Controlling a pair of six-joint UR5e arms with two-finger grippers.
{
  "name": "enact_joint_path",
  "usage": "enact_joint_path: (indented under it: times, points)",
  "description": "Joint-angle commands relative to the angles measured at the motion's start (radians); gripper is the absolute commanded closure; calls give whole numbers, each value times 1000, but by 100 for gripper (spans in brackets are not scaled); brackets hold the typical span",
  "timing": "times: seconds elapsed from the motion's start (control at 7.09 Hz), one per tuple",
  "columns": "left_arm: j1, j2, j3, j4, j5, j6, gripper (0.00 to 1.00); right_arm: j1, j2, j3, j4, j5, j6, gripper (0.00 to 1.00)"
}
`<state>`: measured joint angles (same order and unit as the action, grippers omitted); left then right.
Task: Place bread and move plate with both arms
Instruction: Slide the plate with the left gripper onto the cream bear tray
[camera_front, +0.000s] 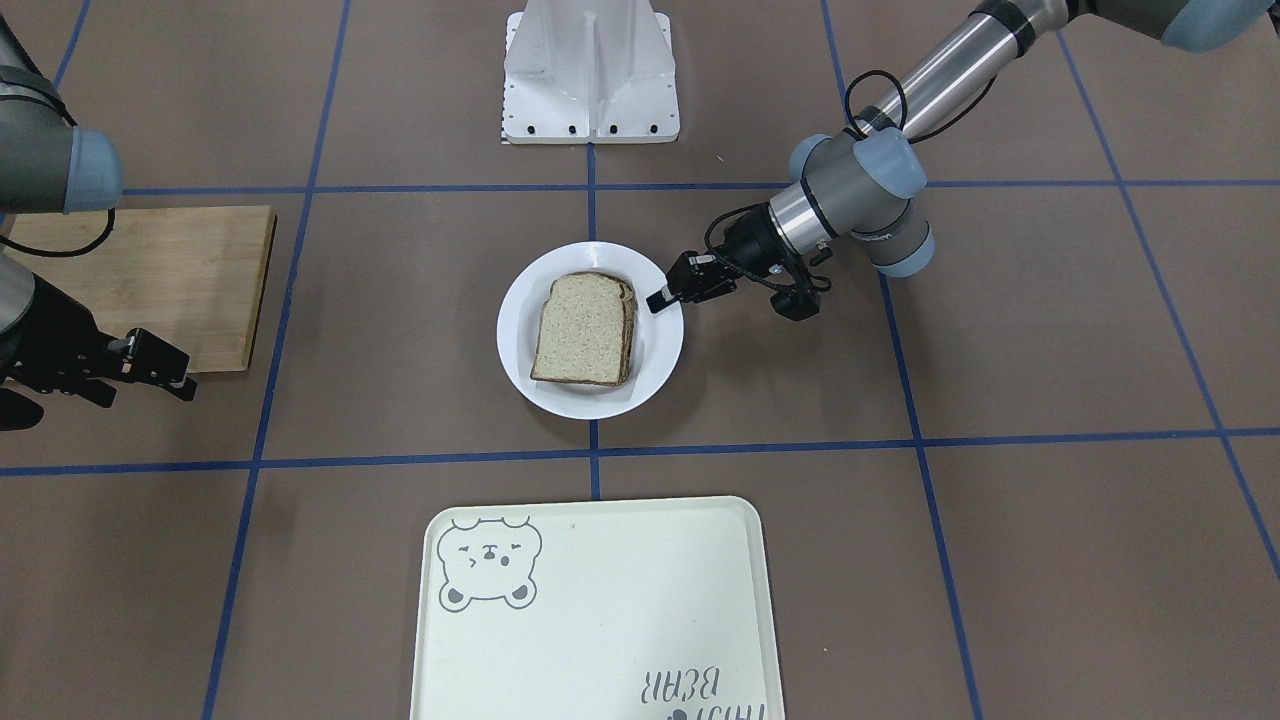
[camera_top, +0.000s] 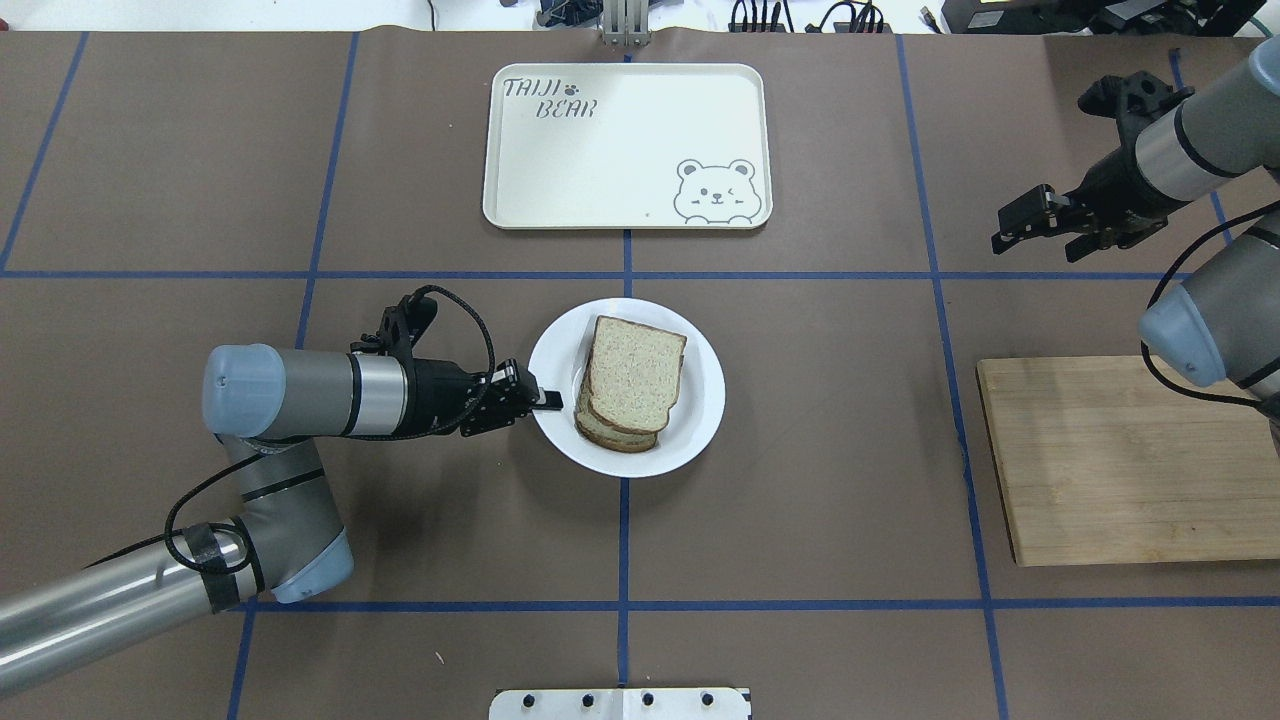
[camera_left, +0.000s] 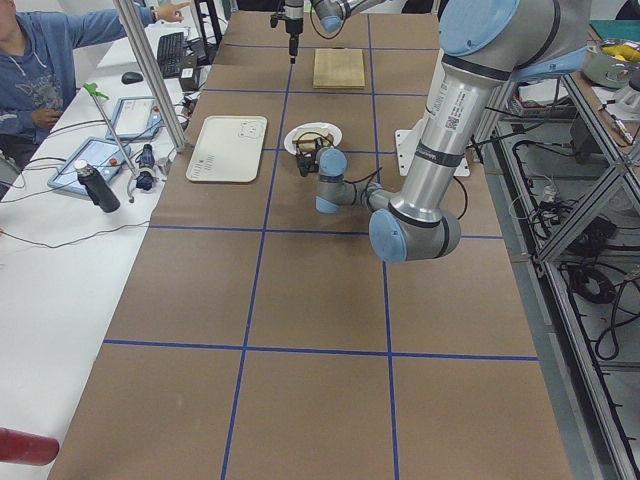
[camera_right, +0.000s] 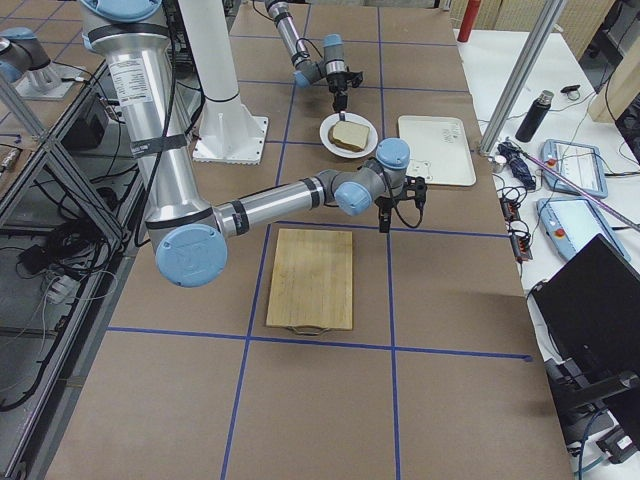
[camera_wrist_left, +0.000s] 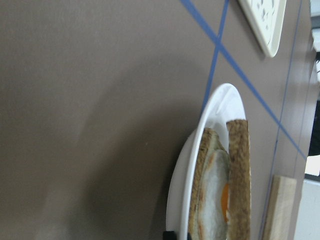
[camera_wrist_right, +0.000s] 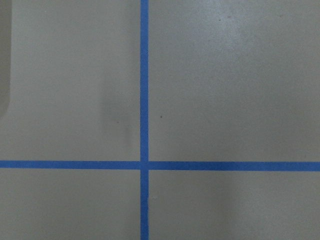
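The bread (camera_front: 585, 328) lies on top of a slice with a fried egg (camera_wrist_left: 215, 200) on the white plate (camera_front: 515, 345) at the table's middle. It also shows in the overhead view (camera_top: 635, 370). My left gripper (camera_top: 545, 400) reaches low and slanted down at the plate's (camera_top: 700, 425) rim on my left side, its jaws closed on the rim. My right gripper (camera_top: 1015, 228) hangs open and empty above the table far to the right, well away from the plate. The right wrist view shows only bare table and blue tape.
A cream tray with a bear drawing (camera_top: 620, 150) lies beyond the plate. A wooden cutting board (camera_top: 1120, 460) lies on the right side, under my right arm. The white robot base (camera_front: 590, 75) stands at the near edge.
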<state>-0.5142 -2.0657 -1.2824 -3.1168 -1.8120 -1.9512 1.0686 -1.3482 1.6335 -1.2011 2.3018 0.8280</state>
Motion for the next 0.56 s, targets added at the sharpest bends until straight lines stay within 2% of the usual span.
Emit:
enact_joint_path:
  times: [0.0, 0.14, 0.28, 0.42]
  points:
    - [-17, -27, 15, 13, 141, -95, 100, 5, -23, 2, 2, -1, -1, 0]
    - [-30, -68, 35, 55, 185, -135, 100, 5, -23, 2, 2, -1, -1, 0]
    - [-35, -149, 84, 138, 291, -170, 100, 8, -32, 6, 8, -1, 0, 0]
    - [-43, -234, 188, 153, 357, -222, 100, 7, -41, 17, 8, -2, 2, 0]
